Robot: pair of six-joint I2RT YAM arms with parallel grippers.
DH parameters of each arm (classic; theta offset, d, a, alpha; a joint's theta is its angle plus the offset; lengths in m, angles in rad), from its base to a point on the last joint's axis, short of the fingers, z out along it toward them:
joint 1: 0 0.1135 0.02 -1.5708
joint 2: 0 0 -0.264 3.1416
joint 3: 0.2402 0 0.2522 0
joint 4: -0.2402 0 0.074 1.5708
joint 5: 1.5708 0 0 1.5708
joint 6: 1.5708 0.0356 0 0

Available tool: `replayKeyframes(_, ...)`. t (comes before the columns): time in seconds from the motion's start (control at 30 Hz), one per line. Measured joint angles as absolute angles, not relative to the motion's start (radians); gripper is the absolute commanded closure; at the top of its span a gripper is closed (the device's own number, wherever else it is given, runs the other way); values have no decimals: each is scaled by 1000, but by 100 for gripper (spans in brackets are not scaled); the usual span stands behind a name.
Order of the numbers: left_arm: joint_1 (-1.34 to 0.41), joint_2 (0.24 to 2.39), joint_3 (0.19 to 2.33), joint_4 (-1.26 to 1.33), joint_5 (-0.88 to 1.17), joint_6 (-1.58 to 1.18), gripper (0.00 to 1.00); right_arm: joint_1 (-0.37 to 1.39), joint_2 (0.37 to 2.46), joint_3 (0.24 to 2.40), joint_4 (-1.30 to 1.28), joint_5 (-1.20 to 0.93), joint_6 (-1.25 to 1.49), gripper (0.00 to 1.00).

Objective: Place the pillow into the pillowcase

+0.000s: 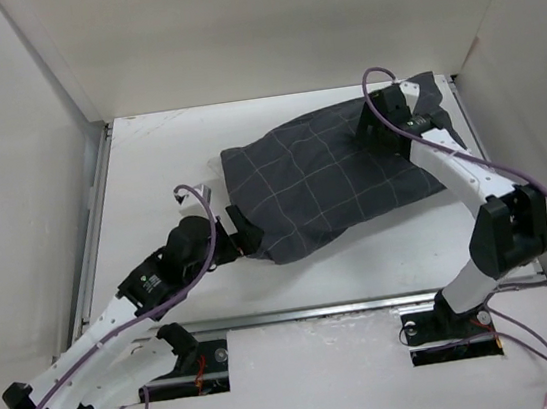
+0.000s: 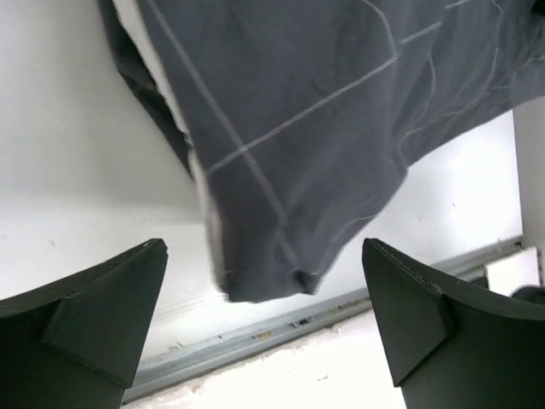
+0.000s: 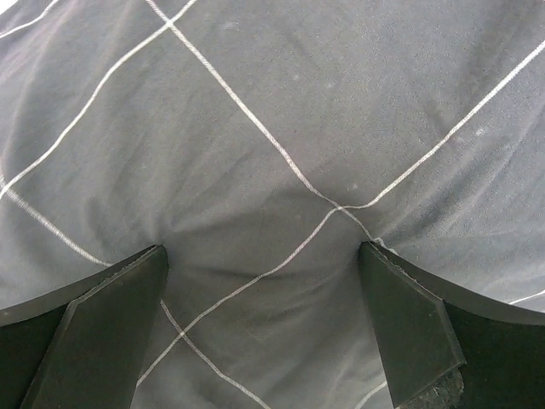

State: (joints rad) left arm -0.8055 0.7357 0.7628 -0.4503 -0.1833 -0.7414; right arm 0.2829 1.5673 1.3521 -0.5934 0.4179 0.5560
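Note:
The pillowcase [image 1: 326, 182], dark grey with a thin light grid, lies plump and slanted across the middle of the table. The pillow is almost wholly hidden inside it. A narrow white strip [image 2: 203, 192] along the case's near-left edge may be part of the pillow. My left gripper [image 1: 246, 230] is open at the case's near-left corner [image 2: 272, 273]; that corner hangs free between the fingers, touching neither. My right gripper [image 1: 377, 128] is open on top of the case's far-right end. In its wrist view both fingertips [image 3: 136, 281] press into the cloth [image 3: 272, 128].
A metal rail [image 1: 348, 308] runs along the table's near edge and also shows below the corner as a grey strip [image 2: 255, 341]. White enclosure walls [image 1: 58, 102] stand at the left, back and right. Purple cables [image 1: 545, 199] loop off both arms.

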Motion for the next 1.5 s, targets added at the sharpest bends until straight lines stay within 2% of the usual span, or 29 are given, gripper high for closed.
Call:
replayKeyframes(0.17, -805, 737, 801, -436, -300, -712, 0, 261, 1647, 1397, -554, 448, 530, 1)
replayKeyframes(0.33, -795, 849, 910, -382, -405, -679, 0, 178, 1695, 1466, -499, 431, 460, 1)
replayKeyframes(0.47, -762, 996, 978, -309, -409, -630, 0, 129, 1691, 1488, -419, 414, 336, 1)
replayKeyframes(0.6, -664, 1130, 992, -249, -339, -588, 0, 152, 1582, 1464, -405, 350, 245, 1)
replayKeyframes(0.73, -493, 1252, 1020, -196, -257, -556, 0, 343, 1348, 1391, -405, 287, 186, 1)
replayKeyframes(0.83, -379, 1309, 1040, -150, -203, -540, 0, 557, 1275, 1401, -409, 256, 160, 1)
replayKeyframes(0.97, -271, 1363, 1053, -31, -91, -517, 0, 762, 1363, 1453, -443, 286, 166, 1)
replayKeyframes(1.17, -291, 1576, 1199, 123, 84, -442, 0, 805, 1567, 1418, -526, 319, 263, 1)
replayKeyframes(1.23, -318, 1659, 1254, 143, 107, -415, 5, 800, 1599, 1381, -555, 330, 300, 1)
replayKeyframes(1.3, -347, 1736, 1297, 149, 130, -390, 18, 799, 1608, 1359, -569, 359, 341, 1)
replayKeyframes(1.33, -360, 1768, 1308, 149, 141, -381, 27, 799, 1610, 1354, -579, 376, 362, 1)
replayKeyframes(1.37, -373, 1792, 1310, 151, 153, -373, 45, 800, 1610, 1351, -587, 400, 385, 1)
replayKeyframes(1.47, -398, 1822, 1284, 154, 183, -369, 72, 796, 1610, 1345, -608, 461, 451, 1)
replayKeyframes(1.5, -402, 1819, 1260, 167, 192, -370, 93, 787, 1610, 1340, -618, 474, 472, 1)
